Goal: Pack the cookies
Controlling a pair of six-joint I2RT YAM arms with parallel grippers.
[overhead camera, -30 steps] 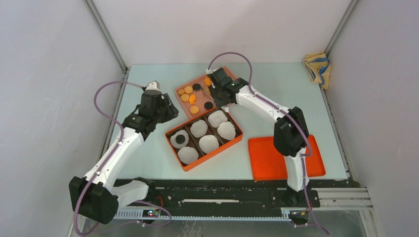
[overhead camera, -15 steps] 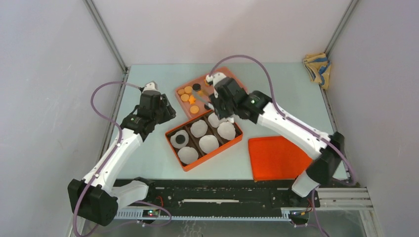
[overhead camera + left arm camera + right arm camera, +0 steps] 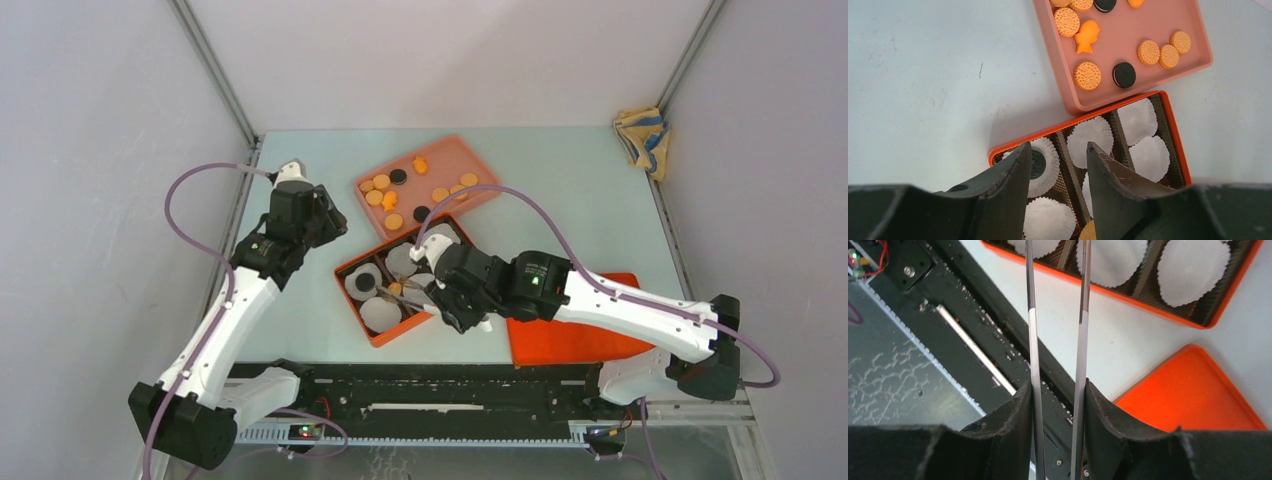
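Orange and black cookies [image 3: 381, 182] lie in the pink tray [image 3: 470, 160], also in the left wrist view [image 3: 1087, 75]. The orange box [image 3: 380, 340] holds white paper cups; one black cookie [image 3: 364, 282] sits in the far-left cup, also in the left wrist view [image 3: 1038, 164]. My right gripper [image 3: 437, 290] is shut on metal tongs [image 3: 400, 292] that reach left over the box's middle cups. An orange cookie [image 3: 396, 289] shows at their tips. My left gripper [image 3: 320, 225] is open and empty, above the table left of the box.
An orange lid [image 3: 600, 340] lies on the table right of the box, partly under my right arm. A folded cloth [image 3: 642, 138] sits at the back right corner. The black base rail [image 3: 973, 340] runs along the near edge.
My right arm swung from the pink tray toward the near side and now holds the tongs over the box. My left arm drew back a little to the left.
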